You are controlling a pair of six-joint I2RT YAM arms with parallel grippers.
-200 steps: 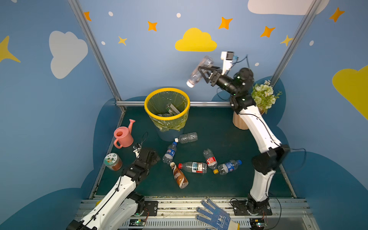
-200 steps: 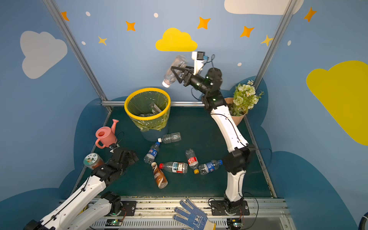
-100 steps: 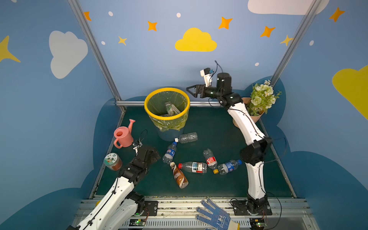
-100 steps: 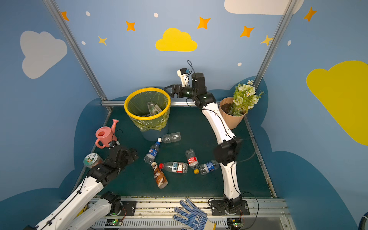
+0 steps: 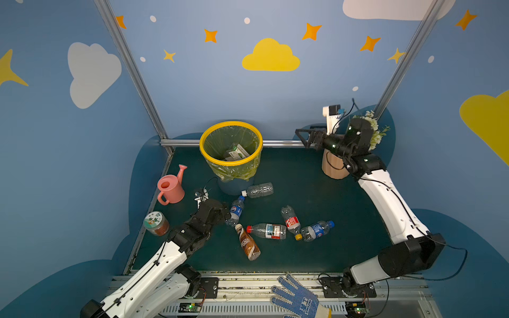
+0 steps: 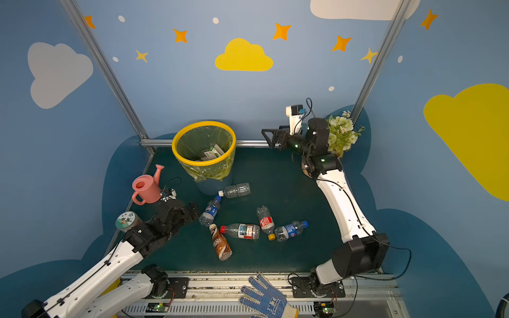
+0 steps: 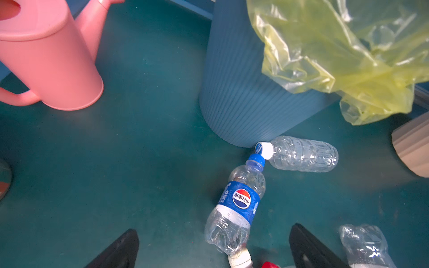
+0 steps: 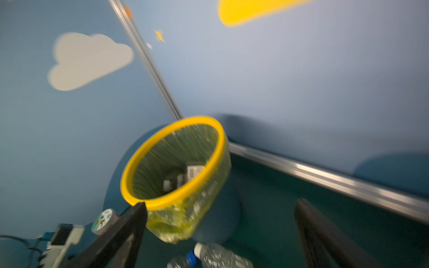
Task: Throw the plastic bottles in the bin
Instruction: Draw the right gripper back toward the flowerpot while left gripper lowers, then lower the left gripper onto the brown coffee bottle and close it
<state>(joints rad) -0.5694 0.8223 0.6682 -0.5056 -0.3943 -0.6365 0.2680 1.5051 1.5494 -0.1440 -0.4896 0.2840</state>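
The bin (image 5: pixel 230 163) (image 6: pixel 204 164), blue-grey with a yellow rim and a yellow-green liner, stands at the back of the mat with bottles (image 5: pixel 237 152) inside. Several plastic bottles lie in front of it. They include a clear white-capped one (image 5: pixel 258 190) (image 7: pixel 301 154), a blue-label one (image 5: pixel 236 210) (image 7: pixel 239 204), a brown one (image 5: pixel 248 243) and a red-capped one (image 5: pixel 267 230). My left gripper (image 5: pixel 223 215) (image 7: pixel 213 229) is open low over the mat, with the blue-label bottle just beyond its fingers. My right gripper (image 5: pixel 303 136) (image 8: pixel 220 203) hangs open and empty in the air to the right of the bin.
A pink watering can (image 5: pixel 170 187) and a short jar (image 5: pixel 155 223) stand by the left wall. A peach flower pot (image 5: pixel 333 169) with flowers sits behind my right wrist. A metal rail (image 5: pixel 278 143) runs along the back. A blue glove (image 5: pixel 297 298) lies on the front frame.
My right gripper opened and let go of the clear bottle it held high. It swung down by the bin, then drew back right. My left gripper crept toward the blue-label bottle.
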